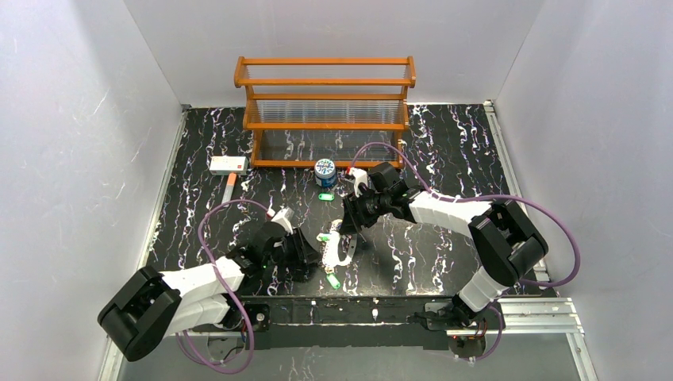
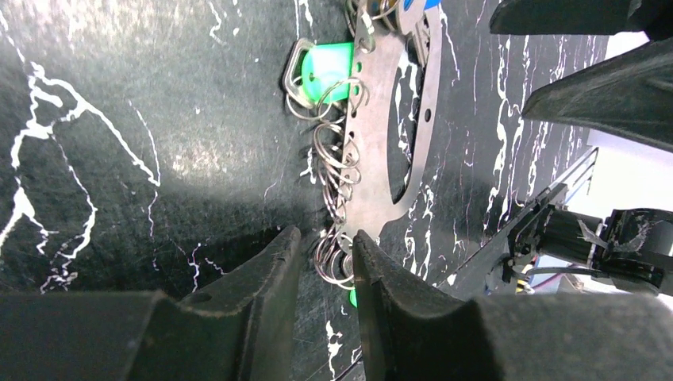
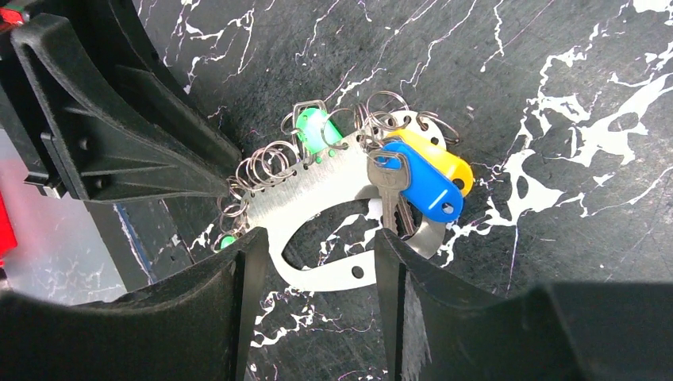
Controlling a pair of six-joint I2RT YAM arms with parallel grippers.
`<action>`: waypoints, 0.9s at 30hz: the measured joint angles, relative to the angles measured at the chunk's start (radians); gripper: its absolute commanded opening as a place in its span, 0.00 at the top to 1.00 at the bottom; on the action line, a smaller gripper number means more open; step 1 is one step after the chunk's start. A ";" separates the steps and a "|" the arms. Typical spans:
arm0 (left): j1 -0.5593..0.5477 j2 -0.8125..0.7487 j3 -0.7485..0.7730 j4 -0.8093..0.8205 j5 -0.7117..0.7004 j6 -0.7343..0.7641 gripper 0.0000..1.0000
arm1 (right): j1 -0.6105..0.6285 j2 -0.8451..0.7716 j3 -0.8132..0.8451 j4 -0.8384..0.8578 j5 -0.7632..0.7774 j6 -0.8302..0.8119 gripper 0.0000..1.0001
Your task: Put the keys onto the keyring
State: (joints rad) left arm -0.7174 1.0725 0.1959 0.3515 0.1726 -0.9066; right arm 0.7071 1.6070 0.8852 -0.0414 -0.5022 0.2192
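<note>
The keyring [image 1: 340,248] is a flat whitish metal oval lying at the table's middle, with wire split rings [image 2: 333,171] along one edge. Blue [image 3: 421,186], yellow [image 3: 443,163] and green [image 3: 313,131] keys hang on it. Another green key [image 1: 334,280] lies at its near end, and one green key [image 1: 325,198] lies loose by the can. My left gripper [image 2: 325,250] is open, its tips either side of the rings at the keyring's near end. My right gripper [image 3: 317,246] is open and is held above the keyring.
A wooden rack [image 1: 325,107] stands at the back. A blue-and-white can [image 1: 324,171] sits in front of it. A white box with a red mark [image 1: 228,165] lies at the back left. A metal rail [image 1: 508,313] runs along the near edge.
</note>
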 measured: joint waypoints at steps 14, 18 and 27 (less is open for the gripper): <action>-0.008 0.040 -0.055 0.118 0.036 -0.047 0.90 | 0.000 0.003 0.000 0.000 -0.018 -0.012 0.39; -0.013 0.056 -0.055 0.140 0.051 -0.044 0.93 | 0.000 0.003 0.000 0.000 -0.018 -0.013 0.39; -0.018 0.086 -0.045 0.163 0.080 -0.010 1.00 | 0.000 0.002 0.000 -0.001 -0.018 -0.023 0.27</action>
State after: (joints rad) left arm -0.7353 1.1587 0.1509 0.5148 0.2531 -0.9169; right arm 0.7071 1.6089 0.8856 -0.0422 -0.5205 0.1963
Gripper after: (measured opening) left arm 0.012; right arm 0.657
